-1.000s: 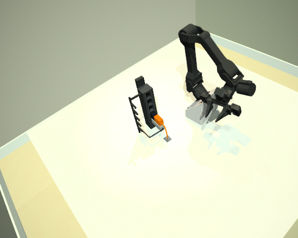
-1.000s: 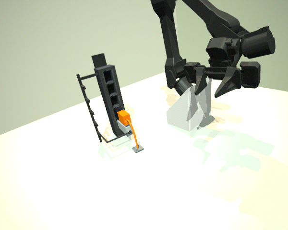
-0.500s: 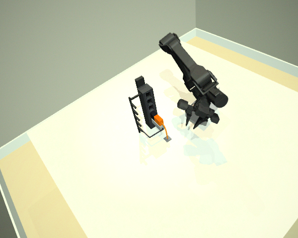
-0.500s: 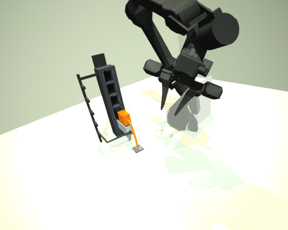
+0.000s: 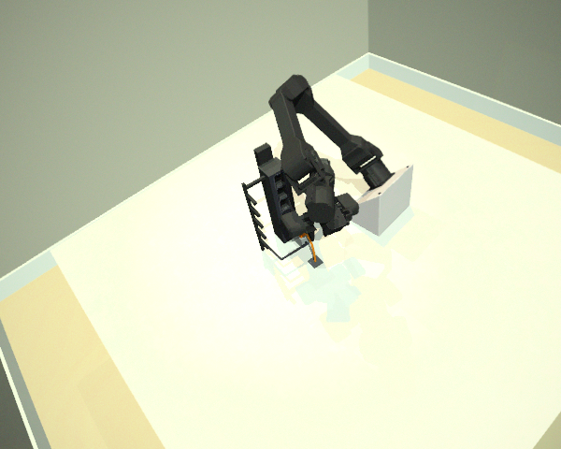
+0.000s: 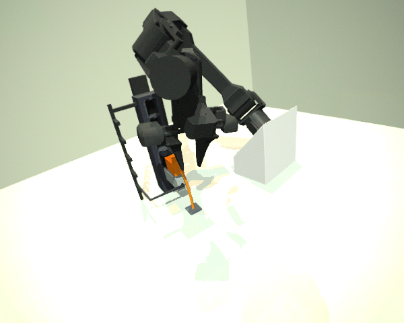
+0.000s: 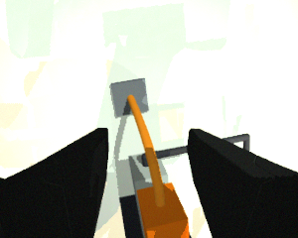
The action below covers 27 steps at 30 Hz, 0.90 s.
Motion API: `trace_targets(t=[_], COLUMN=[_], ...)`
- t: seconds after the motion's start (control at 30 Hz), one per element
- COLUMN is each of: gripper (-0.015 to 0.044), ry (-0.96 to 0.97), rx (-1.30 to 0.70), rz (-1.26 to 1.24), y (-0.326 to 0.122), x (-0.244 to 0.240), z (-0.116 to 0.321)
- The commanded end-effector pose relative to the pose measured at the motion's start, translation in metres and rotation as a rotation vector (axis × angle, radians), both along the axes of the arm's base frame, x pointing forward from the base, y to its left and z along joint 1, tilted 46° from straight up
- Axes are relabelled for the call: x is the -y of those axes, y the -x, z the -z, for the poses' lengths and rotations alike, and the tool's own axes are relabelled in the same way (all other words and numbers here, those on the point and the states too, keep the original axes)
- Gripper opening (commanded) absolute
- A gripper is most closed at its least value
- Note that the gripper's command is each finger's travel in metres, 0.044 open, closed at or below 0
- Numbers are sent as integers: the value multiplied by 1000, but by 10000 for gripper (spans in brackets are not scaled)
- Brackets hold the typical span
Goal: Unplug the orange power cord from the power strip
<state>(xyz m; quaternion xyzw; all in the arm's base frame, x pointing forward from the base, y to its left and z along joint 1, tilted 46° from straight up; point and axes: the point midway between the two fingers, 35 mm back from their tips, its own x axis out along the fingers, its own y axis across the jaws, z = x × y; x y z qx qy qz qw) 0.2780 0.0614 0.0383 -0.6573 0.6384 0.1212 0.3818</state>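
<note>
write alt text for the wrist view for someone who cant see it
An orange plug sits low in the frame between two dark gripper fingers, with a visible gap on each side. Its orange cord arcs away to a small grey square base on the pale floor.
</note>
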Motion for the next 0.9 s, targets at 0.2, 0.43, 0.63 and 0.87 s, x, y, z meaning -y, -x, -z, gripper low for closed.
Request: trace_targets(t=[0.2, 0.43, 0.63, 0.87], gripper=[160, 160, 160, 160], ry=[-41, -41, -41, -41], rx=[-199, -199, -200, -200], rz=[-14, -14, -14, -14], y=[-4, -4, -3, -1], x=[28, 31, 37, 45], z=[-21, -23, -30, -38])
